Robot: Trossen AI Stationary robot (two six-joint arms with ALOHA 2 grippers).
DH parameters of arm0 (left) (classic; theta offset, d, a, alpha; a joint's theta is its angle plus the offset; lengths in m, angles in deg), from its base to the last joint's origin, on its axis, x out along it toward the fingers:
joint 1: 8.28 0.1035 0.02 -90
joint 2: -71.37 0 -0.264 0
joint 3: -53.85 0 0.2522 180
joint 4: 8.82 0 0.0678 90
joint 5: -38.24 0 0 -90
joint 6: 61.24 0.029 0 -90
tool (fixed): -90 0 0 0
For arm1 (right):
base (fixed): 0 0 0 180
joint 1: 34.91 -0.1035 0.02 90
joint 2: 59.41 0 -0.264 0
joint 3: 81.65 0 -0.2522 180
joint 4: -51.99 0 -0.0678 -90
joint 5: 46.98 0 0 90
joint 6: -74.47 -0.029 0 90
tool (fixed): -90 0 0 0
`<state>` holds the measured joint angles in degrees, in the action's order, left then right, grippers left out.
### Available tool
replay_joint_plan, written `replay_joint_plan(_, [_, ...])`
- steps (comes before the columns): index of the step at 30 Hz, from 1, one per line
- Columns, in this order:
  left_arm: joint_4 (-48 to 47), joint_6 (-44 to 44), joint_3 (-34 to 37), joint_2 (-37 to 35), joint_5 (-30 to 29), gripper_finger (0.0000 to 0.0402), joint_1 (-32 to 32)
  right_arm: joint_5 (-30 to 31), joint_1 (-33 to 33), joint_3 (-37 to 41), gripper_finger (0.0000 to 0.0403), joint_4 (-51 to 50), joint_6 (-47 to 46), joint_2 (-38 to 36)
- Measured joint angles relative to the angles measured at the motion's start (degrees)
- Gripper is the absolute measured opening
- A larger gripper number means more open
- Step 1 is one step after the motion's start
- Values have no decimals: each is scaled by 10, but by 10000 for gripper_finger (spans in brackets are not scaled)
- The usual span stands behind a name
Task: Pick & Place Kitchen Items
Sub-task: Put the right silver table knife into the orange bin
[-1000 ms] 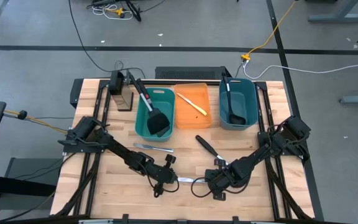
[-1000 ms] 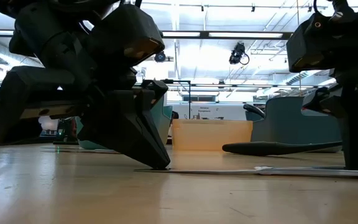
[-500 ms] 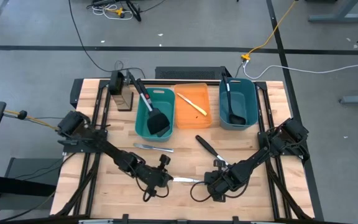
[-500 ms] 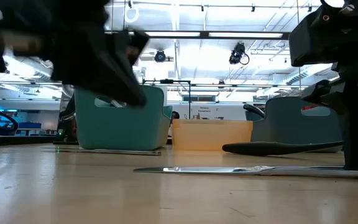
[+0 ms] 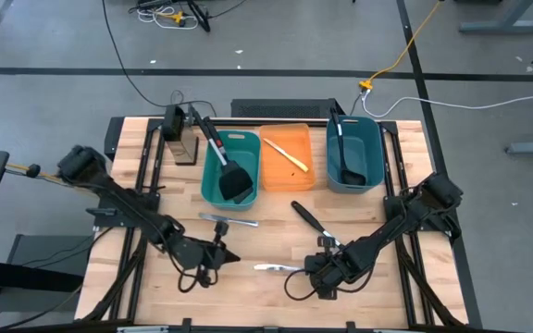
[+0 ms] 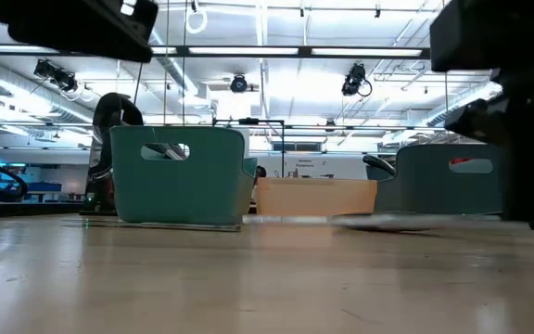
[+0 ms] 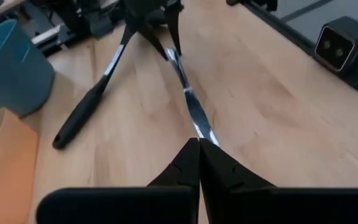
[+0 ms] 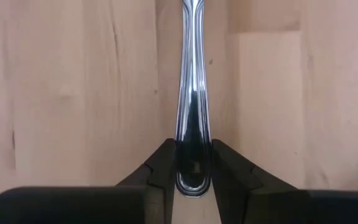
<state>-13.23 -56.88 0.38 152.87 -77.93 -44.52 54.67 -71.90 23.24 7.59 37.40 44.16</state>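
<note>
- While no readable writing shows, the right gripper (image 5: 315, 270) near the counter's (image 5: 276, 231) front has its fingers (image 8: 160, 163) clamped on a silver knife (image 5: 276, 267).
- Left gripper (image 5: 218, 255), fingers pressed together, holds nothing left of it.

Bare table (image 5: 276, 245) lies open between the two pincers. Obstacles there: a silver knife (image 5: 271, 267) held by the right pincer (image 5: 309, 269), a second knife (image 5: 229, 220) nearer the bins, and a black utensil (image 5: 309, 220). Three bins (image 5: 286, 166) block the far side. The left pincer (image 5: 225, 256) stands apart.
</note>
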Motion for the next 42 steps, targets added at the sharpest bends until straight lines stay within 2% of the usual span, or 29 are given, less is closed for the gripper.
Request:
replay_joint_plan(6, [14,11,19,-10,-26,7,-4,15,0,-1,81,-3,1,-12])
replay_joint_plan(11, [8,42,19,-43,-56,4,-27,37,-3,-1,81,3,29,-55])
replay_joint_plan(15, [-13,57,28,-128,-60,3,-37,70,-2,-2,81,-1,69,-115])
replay_joint_plan(18, [-11,79,68,-211,-80,3,-29,98,1,-2,81,-4,102,-167])
replay_joint_plan(22, [25,64,146,-334,-88,2,20,145,5,-2,81,-6,145,-241])
replay_joint_plan(26, [47,16,225,-424,-55,2,77,192,7,3,81,-14,197,-323])
replay_joint_plan(30, [54,-16,282,-485,-47,4,102,245,8,24,81,-22,234,-428])
replay_joint_plan(34, [56,-14,305,-508,-47,19,109,301,8,86,81,-15,248,-552])
replay_joint_plan(36, [54,-13,308,-513,-39,26,109,306,9,139,80,3,249,-612])
replay_joint_plan(42, [56,10,308,-512,-26,31,109,306,8,322,80,177,282,-770])
